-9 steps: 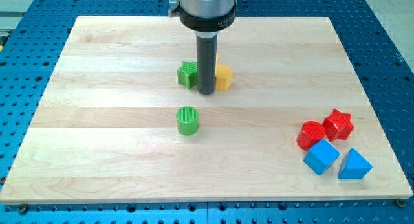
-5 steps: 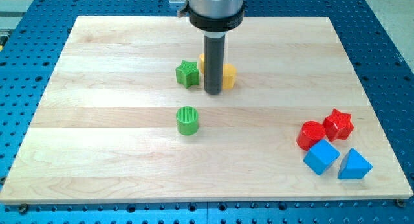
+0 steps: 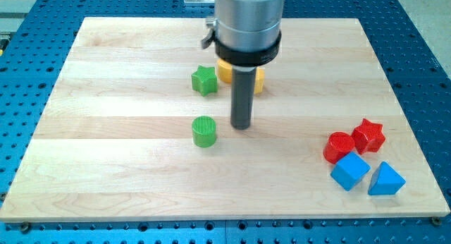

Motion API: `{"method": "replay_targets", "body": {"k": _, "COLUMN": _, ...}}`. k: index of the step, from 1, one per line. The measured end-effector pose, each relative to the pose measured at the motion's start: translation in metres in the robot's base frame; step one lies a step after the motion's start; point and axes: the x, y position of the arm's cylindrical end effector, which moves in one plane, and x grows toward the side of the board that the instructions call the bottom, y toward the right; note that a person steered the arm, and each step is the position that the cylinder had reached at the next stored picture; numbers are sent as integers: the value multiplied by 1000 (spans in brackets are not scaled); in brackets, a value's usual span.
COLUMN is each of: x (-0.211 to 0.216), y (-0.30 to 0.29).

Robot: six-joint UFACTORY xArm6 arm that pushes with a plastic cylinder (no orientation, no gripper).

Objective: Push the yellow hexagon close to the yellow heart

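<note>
Blocks sit on a pale wooden surface [image 3: 106,166]. The arm has no claw to be apart or together, only a dark rod. My tip [image 3: 242,125] rests on the wood just right of the green cylinder [image 3: 204,130], not touching it. Farther back, a yellow block [image 3: 224,72] peeks out on the rod's left and another yellow bit [image 3: 258,80] on its right. The wide part of the arm hides most of them, so I cannot tell which is the yellow hexagon and which is the yellow heart, or if they touch. The green star [image 3: 204,80] sits just left of the yellow. Near the right edge, 4 blocks huddle together: a red cylinder [image 3: 340,147], a red star [image 3: 368,135], a blue cube [image 3: 349,171] and a blue triangle [image 3: 385,179].
</note>
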Motion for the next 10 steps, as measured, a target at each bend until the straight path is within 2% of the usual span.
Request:
{"method": "replay_targets", "body": {"k": 2, "x": -109, "y": 68}}
{"method": "replay_targets", "body": {"k": 5, "x": -100, "y": 32}}
{"method": "replay_targets", "body": {"k": 8, "x": -99, "y": 39}}
{"method": "replay_targets", "body": {"k": 9, "x": -75, "y": 39}}
{"method": "replay_targets", "body": {"k": 10, "x": -73, "y": 41}}
